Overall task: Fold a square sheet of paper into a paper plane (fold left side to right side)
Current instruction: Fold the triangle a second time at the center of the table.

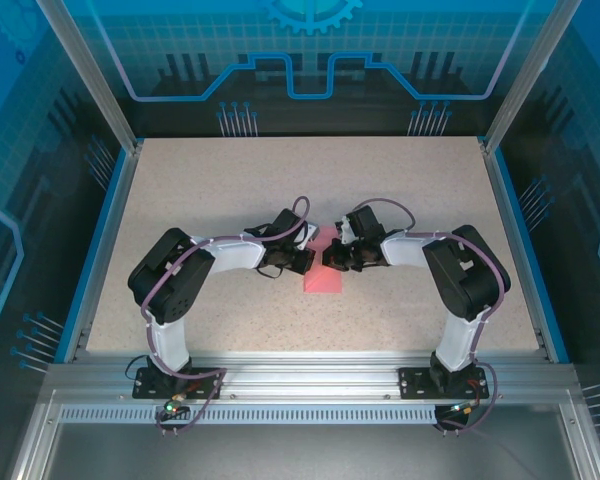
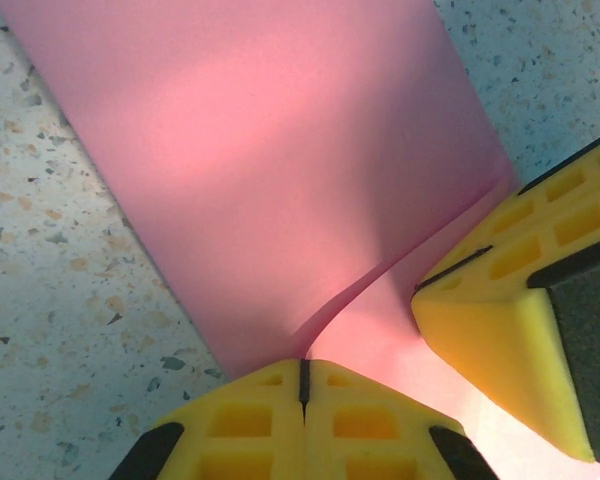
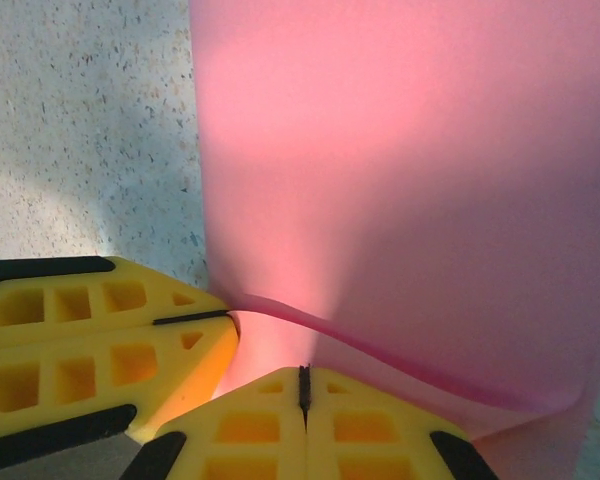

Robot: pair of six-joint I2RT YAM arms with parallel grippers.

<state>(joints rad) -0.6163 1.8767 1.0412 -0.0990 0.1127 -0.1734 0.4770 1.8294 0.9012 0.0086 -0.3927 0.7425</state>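
Note:
The square sheet of paper [image 1: 325,281] is salmon-pink and lies mid-table, doubled over into a narrow rectangle. In the left wrist view the sheet of paper [image 2: 280,150] has its upper layer lifted in a curve, and that layer's edge runs into the seam of my left gripper [image 2: 303,372], which is shut on it. My right gripper [image 3: 303,378] is shut, its tips against the paper [image 3: 400,150] just under the lifted edge. I cannot tell whether it pinches anything. The two grippers are close together but not touching over the paper: left gripper [image 1: 310,260], right gripper [image 1: 337,260].
The speckled tabletop [image 1: 230,190] stretches all round the paper. Blue rails and metal posts [image 1: 110,200] border the table at left and right. Both arm bases [image 1: 170,375] are bolted along the near edge.

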